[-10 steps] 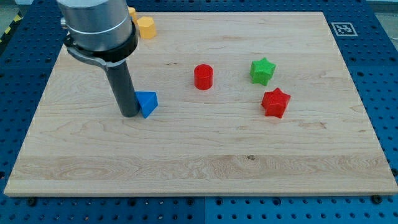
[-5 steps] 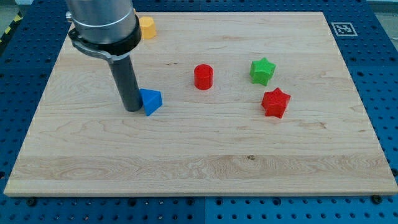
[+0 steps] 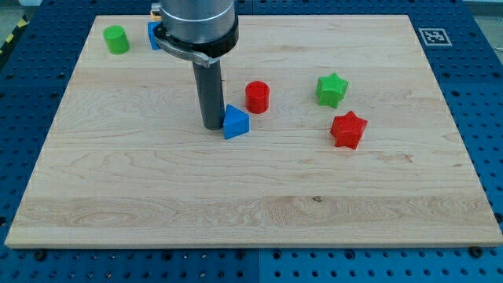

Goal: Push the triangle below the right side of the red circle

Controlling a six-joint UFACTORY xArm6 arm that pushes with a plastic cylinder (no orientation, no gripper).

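The rod's tip [image 3: 212, 126] stands pressed against the left face of the blue triangle [image 3: 235, 123], which looks like the right side to shove from, since the triangle has to travel toward the view's right; the red circle [image 3: 257, 97] sits just up and to the right of it, near but not touching; so the triangle lies below the circle's left side, and I judge the job partly done, with a short push rightward left to go. There is no pincer on this arm at all, only the straight dark rod under a wide grey collar, so nothing is clamped; the block is merely nudged along.

The counter [image 3: 157, 204] is a pale wooden board with a long grain and a small dark knot low down; it rests on blue perforated plate. The blocks look like matte moulded plastic; the triangle is a sharp-edged wedge, the red circle a squat cylinder. Off to the right stand a green star [image 3: 332, 90] and, just below it, a red star [image 3: 348, 130], both well clear of the push line for now. At the top left sits a green cylinder [image 3: 116, 38]; a blue block [image 3: 152, 35] peeks out beside the arm, its shape hidden.
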